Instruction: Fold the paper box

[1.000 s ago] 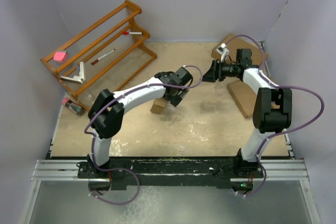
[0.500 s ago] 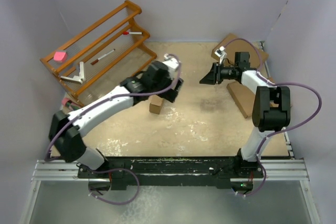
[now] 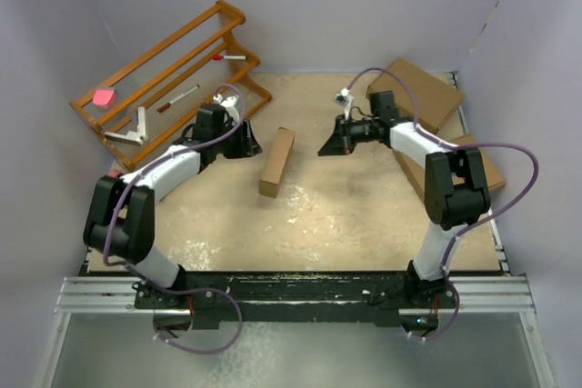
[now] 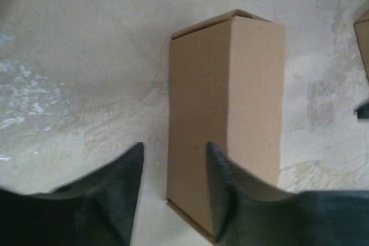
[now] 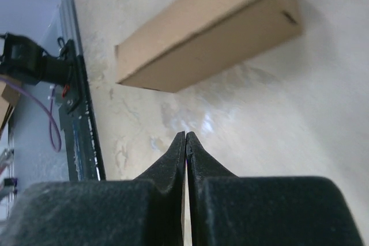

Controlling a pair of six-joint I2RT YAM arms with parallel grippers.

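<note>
The paper box lies folded up as a long closed brown carton in the middle of the table, free of both arms. My left gripper hovers just left of it with its jaws partly apart and nothing between them. In the left wrist view the box lies on the table beyond the left gripper. My right gripper hangs to the right of the box, apart from it. In the right wrist view the right gripper is shut and empty, with the box ahead of it.
A wooden rack with markers and a pink block stands at the back left. A larger brown box sits at the back right corner, and flat brown boxes lie along the right edge.
My left arm has swung back to the left off the box, uncovering its whole length, and its jaws have narrowed. My right gripper has moved left toward the box and shut.
</note>
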